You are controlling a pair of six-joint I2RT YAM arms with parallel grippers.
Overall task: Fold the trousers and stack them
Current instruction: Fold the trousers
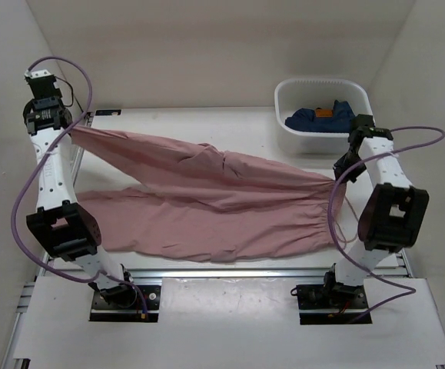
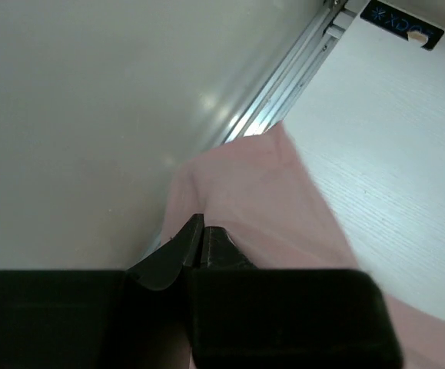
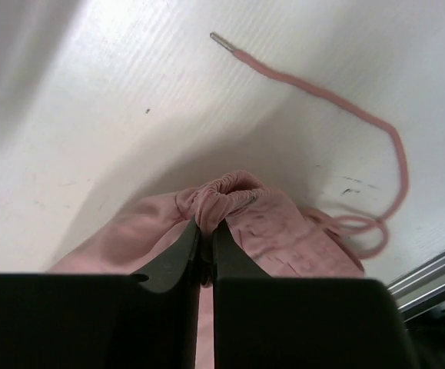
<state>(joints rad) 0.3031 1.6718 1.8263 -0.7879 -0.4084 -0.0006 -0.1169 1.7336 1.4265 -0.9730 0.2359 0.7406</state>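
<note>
The dusty-pink trousers (image 1: 207, 200) stretch across the table between my two grippers. My left gripper (image 1: 67, 131) at the far left is shut on the hem end of one leg (image 2: 245, 192), lifted off the table. My right gripper (image 1: 339, 175) is shut on the gathered waistband (image 3: 222, 192) at the right. The other leg (image 1: 130, 207) lies flat toward the left front. A thin pink drawstring (image 3: 337, 100) trails loose on the table beyond the waistband.
A white bin (image 1: 323, 115) at the back right holds a dark blue garment with an orange tag (image 1: 322, 115). An aluminium rail (image 2: 283, 84) runs along the table's left edge next to the wall. Purple cables loop beside both arms.
</note>
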